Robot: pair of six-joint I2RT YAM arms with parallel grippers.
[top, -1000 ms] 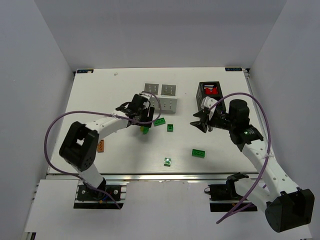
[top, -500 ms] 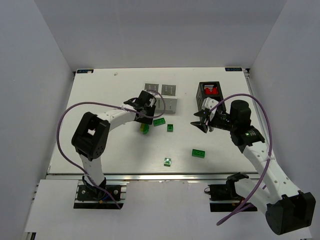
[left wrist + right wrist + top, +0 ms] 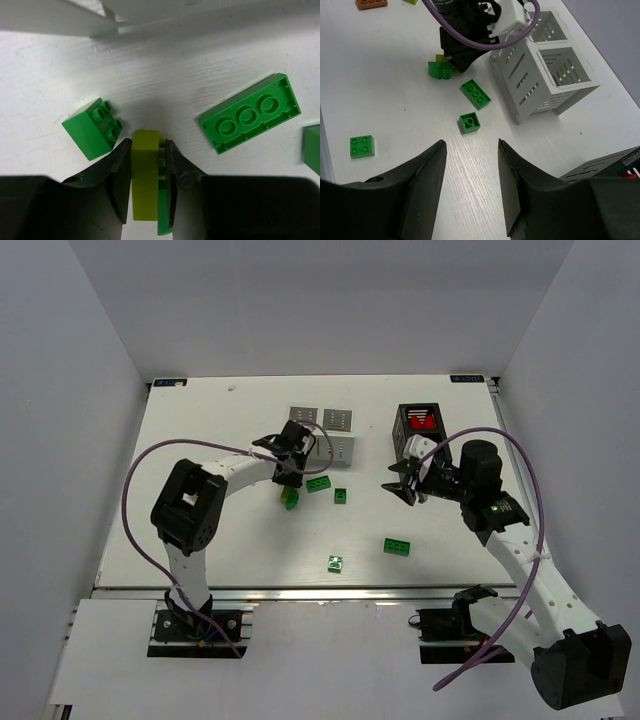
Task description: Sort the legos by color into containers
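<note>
Left gripper [image 3: 148,146] pinches a yellow-green brick [image 3: 145,182], clear only from its wrist camera; right gripper [image 3: 470,150] hangs open. Overhead best shows red bricks [image 3: 423,422] in the black box [image 3: 403,432].

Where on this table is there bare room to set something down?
Bare: the far strip behind the white container and black container, and the far-left corner. Crowded: just in front of the white container, around the left gripper clamping a yellow-green brick, and green bricks.

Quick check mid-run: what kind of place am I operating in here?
Likely a lab robot cell, not a home: a white table boxed in by plain grey panels, two arms bolted to a rail at its near edge, with legos and slotted containers laid out.
</note>
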